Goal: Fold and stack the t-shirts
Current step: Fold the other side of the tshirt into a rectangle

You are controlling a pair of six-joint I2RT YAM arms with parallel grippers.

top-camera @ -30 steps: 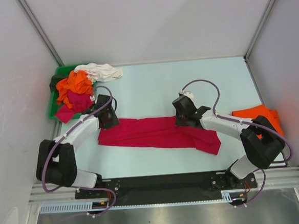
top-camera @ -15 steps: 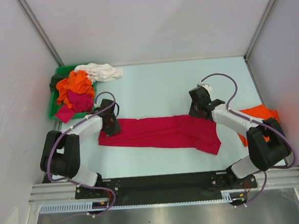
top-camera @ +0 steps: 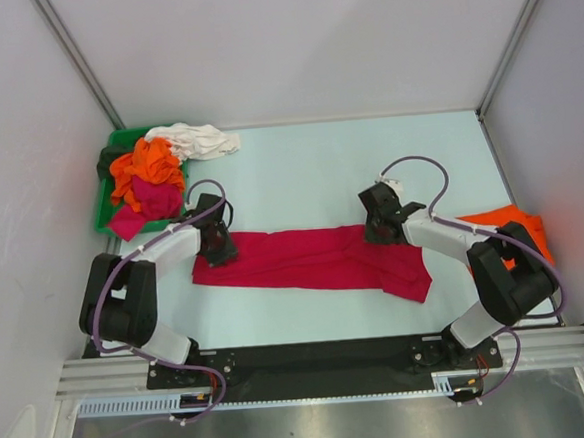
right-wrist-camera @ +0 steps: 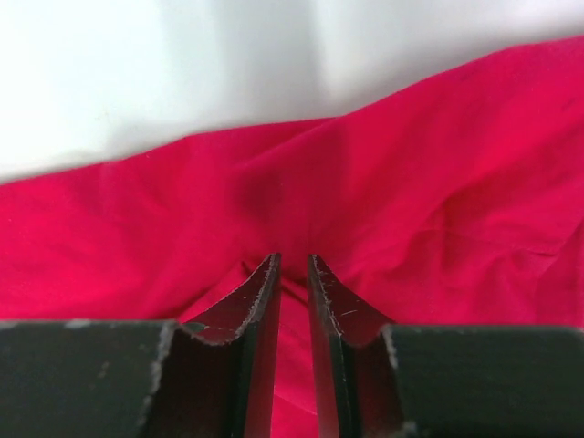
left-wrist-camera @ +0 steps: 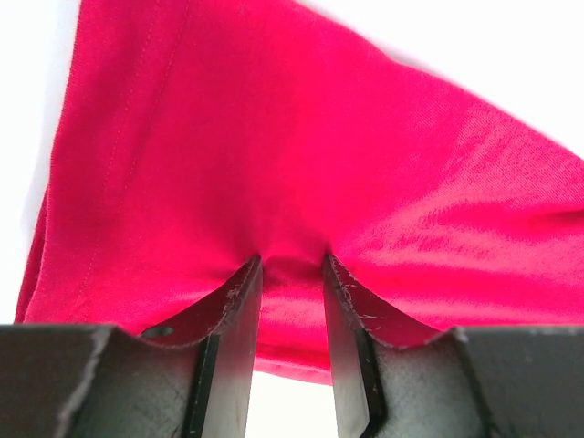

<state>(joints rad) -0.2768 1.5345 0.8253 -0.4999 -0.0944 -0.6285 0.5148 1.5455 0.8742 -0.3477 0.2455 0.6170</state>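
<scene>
A large crimson-red t-shirt (top-camera: 305, 260) lies folded into a long band across the middle of the table. At the band's left end, my left gripper (top-camera: 217, 246) presses down. In the left wrist view its jaws (left-wrist-camera: 291, 265) are part open over a puckered fold of the red cloth (left-wrist-camera: 301, 155). My right gripper (top-camera: 379, 229) sits on the band's far edge towards the right end. Its narrow jaws (right-wrist-camera: 293, 260) are nearly shut and empty, just over a crease of the same shirt (right-wrist-camera: 411, 182). An orange t-shirt (top-camera: 508, 224) lies folded at the right edge, partly behind the right arm.
A green bin (top-camera: 106, 204) at the far left holds a heap of orange (top-camera: 146, 167), magenta (top-camera: 152, 199) and dark (top-camera: 109, 162) t-shirts. A white t-shirt (top-camera: 198, 139) spills over its far rim onto the table. Grey walls close in both sides.
The left gripper came down nearer onto the shirt's left end and then stayed. The right gripper swung out right and farther, then came back left onto the shirt's far edge.
</scene>
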